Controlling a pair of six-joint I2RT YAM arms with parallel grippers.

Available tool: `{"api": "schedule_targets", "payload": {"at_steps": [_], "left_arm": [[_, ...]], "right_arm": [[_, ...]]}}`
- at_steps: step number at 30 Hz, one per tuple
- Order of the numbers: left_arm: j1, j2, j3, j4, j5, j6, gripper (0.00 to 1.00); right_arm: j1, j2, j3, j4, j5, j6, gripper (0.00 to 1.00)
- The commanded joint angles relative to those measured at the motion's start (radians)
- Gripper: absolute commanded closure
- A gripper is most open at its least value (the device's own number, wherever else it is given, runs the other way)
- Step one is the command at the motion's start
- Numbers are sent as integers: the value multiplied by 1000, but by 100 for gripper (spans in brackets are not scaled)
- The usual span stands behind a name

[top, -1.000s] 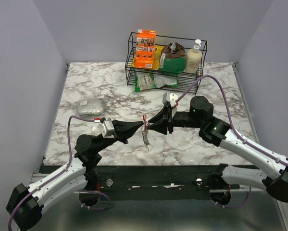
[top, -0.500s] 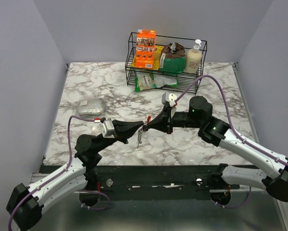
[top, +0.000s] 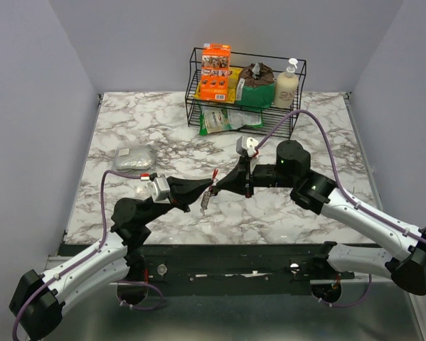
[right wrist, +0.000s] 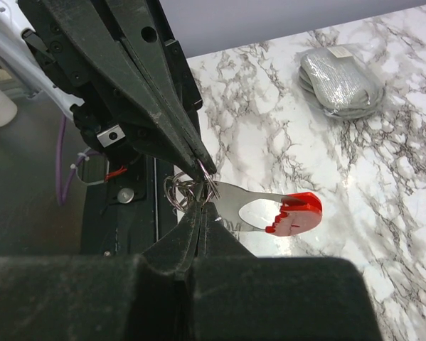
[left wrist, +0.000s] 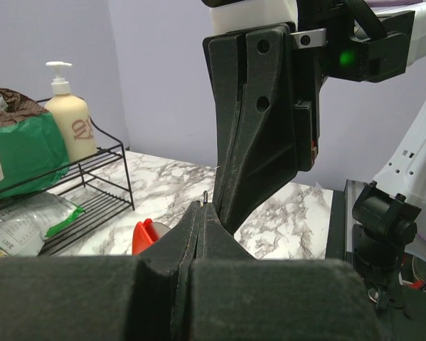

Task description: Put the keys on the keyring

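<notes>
Both grippers meet tip to tip above the table's front middle. My left gripper (top: 210, 190) (left wrist: 201, 207) is shut on the keyring, and a bit of wire loop (left wrist: 205, 197) pokes out of its tips. The right gripper (top: 217, 186) (right wrist: 202, 207) is shut on the same keyring (right wrist: 180, 192), whose coils sit at its tips. A flat silver tag with a red end (right wrist: 298, 213) (top: 215, 174) sticks out sideways from the ring. The keys (top: 205, 203) hang below the tips as a slim silver bunch, tilted left. In the wrist views they are mostly hidden by the fingers.
A black wire rack (top: 198, 106) stands at the back with an orange box (top: 215, 72), a green bag (top: 255, 89) and a soap bottle (top: 286, 87). A packet (top: 223, 121) lies on its lower shelf. A grey pouch (top: 134, 158) (right wrist: 341, 82) lies on the left.
The right gripper has shut at the ring. Its tips have shifted slightly left, and the hanging keys have swung from straight down to tilted left.
</notes>
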Motion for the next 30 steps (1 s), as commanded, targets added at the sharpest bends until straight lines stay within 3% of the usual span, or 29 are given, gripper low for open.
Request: {"api": "schedule_targets", "payload": {"at_steps": [1,6,9,12,13,15,16,18,19,21,30], "left_arm": [[-4,-2,26,42,17,0,100],[-4,-8,28,27,10,6,100],[-4,-13,29,19,5,10,100],[-4,-20,34,-3,2,20,100],[-4,-22,35,-7,0,21,100],[-4,-30,39,-22,-3,26,100],[-4,-31,39,-27,-3,29,100],[-4,-36,45,-41,-3,30,100],[-4,-37,45,-45,-3,32,100],[-4,-42,43,-46,-7,33,100],[-4,-60,43,-72,-15,37,100]], "right_arm": [[2,5,35,2,-26,-2,98],[2,-12,27,2,-8,-2,93],[0,-31,18,2,18,-2,83],[0,-61,-2,2,50,-33,65],[2,-71,-15,2,67,-31,54],[0,-95,-28,14,75,-34,45],[0,-104,-34,17,98,-28,33],[0,-130,-46,26,110,-30,22],[0,-140,-52,32,121,-31,12],[0,-169,-71,54,130,-33,3],[0,-199,-108,83,150,-22,0]]}}
